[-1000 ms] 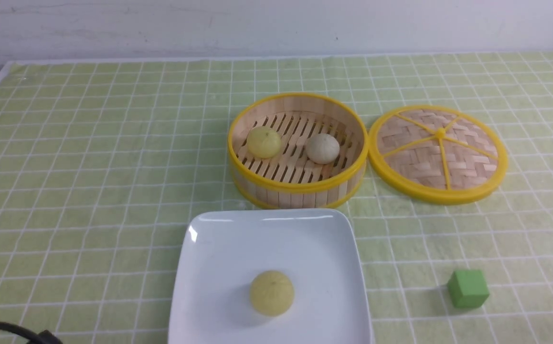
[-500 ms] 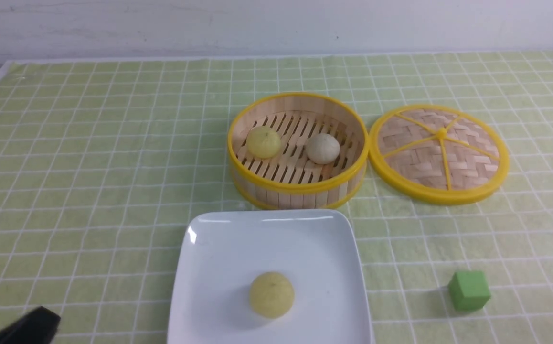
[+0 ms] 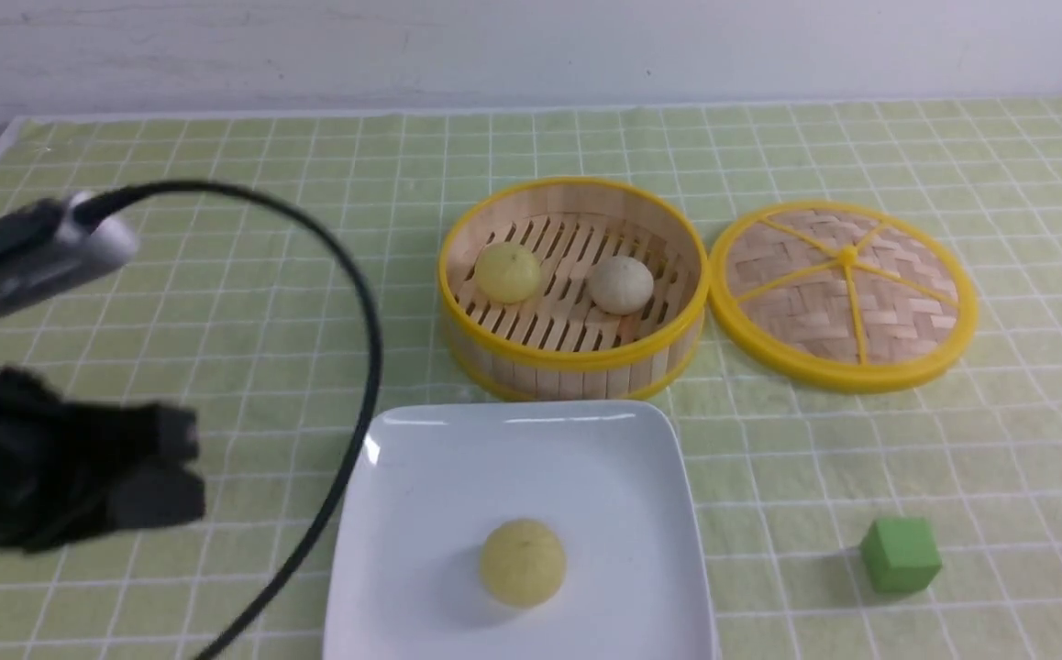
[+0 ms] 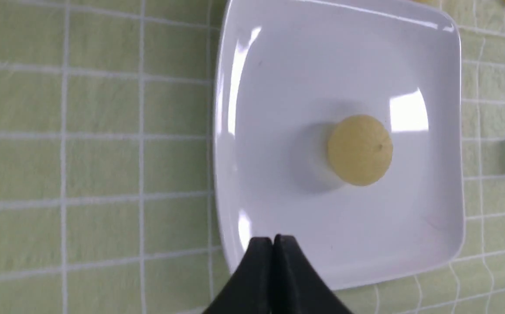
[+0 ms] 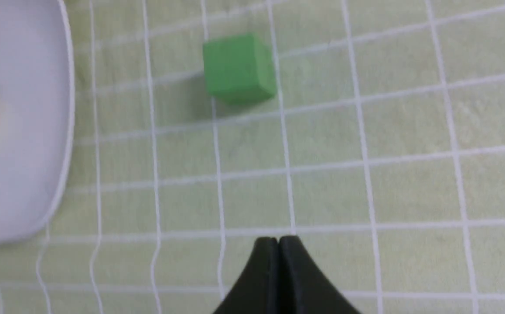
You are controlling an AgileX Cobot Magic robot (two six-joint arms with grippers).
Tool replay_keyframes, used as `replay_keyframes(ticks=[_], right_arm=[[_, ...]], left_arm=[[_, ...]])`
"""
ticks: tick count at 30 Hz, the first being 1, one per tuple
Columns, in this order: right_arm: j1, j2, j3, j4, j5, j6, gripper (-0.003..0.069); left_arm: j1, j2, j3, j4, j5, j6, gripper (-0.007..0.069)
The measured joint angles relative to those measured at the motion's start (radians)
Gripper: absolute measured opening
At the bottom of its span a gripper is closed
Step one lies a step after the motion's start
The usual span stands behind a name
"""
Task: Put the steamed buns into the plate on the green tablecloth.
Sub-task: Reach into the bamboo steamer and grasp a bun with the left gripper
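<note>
Three small round dome-shaped steamed buns are seen. One pale yellow bun, matt and with a small dimple on top, is lying on the large glossy white square plate, nearer to its front edge than to its back edge. The plate has rounded corners and a raised rim, and bright light is reflected on it. It is laid on the light yellow-green tablecloth, a soft cloth crossed by thin white lines.

Just behind the plate a round bamboo steamer basket with yellow rims is placed. On its slatted floor the second pale yellow bun and the greyish-beige bun are resting, apart from each other. Behind the plate and to its right, a woven bamboo lid with yellow rim and spokes is laid flat. To the right of the plate, well apart, a small matt green cube is standing.

The black left gripper is held to the left of the plate, blurred in the front view. Its two fingers are pressed together with nothing between them. The right gripper is likewise fully closed and empty, above the cloth to the right of the plate.
</note>
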Motion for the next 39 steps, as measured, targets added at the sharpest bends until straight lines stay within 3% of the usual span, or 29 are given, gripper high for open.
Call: replay_keyframes(ticks=[2, 5, 12, 14, 15, 17, 21, 25, 32, 39], right_arm=[[0.0, 0.091, -0.055, 0.015, 0.085, -0.113, -0.0006], [0.0, 0.169, -0.093, 0.035, 0.14, -0.188, -0.0003], [0.0, 0.196, -0.1, 0.016, 0.097, -0.232, 0.0002], [0.0, 0.196, -0.1, 0.012, 0.072, -0.232, 0.0003], [0.0, 0.196, -0.1, 0.012, 0.067, -0.232, 0.0003], [0.0, 0.196, -0.1, 0.012, 0.049, -0.232, 0.0006], [0.0, 0.196, -0.1, 0.012, 0.033, -0.232, 0.001], [0.0, 0.199, -0.099, 0.012, 0.006, -0.232, 0.0012], [0.0, 0.231, -0.099, 0.04, 0.005, -0.232, 0.0018], [0.0, 0.238, -0.099, 0.049, 0.005, -0.232, 0.0027]], left_arm=[[-0.001, 0.149, -0.11, -0.068, 0.012, 0.08, 0.0047], [-0.037, 0.368, -0.278, -0.112, 0.035, 0.14, 0.0104], [-0.159, 0.769, -0.731, -0.01, 0.15, 0.05, 0.0193], [-0.215, 0.933, -0.988, 0.087, 0.224, -0.036, 0.0204], [-0.219, 0.944, -1.007, 0.096, 0.228, -0.05, 0.0205], [-0.278, 1.082, -1.241, 0.232, 0.236, -0.139, 0.0212], [-0.363, 1.205, -1.452, 0.406, 0.255, -0.224, 0.0218], [-0.431, 1.252, -1.541, 0.552, 0.261, -0.291, 0.0246], [-0.441, 1.326, -1.55, 0.615, 0.263, -0.336, 0.0333], [-0.441, 1.366, -1.552, 0.718, 0.252, -0.376, 0.0328]])
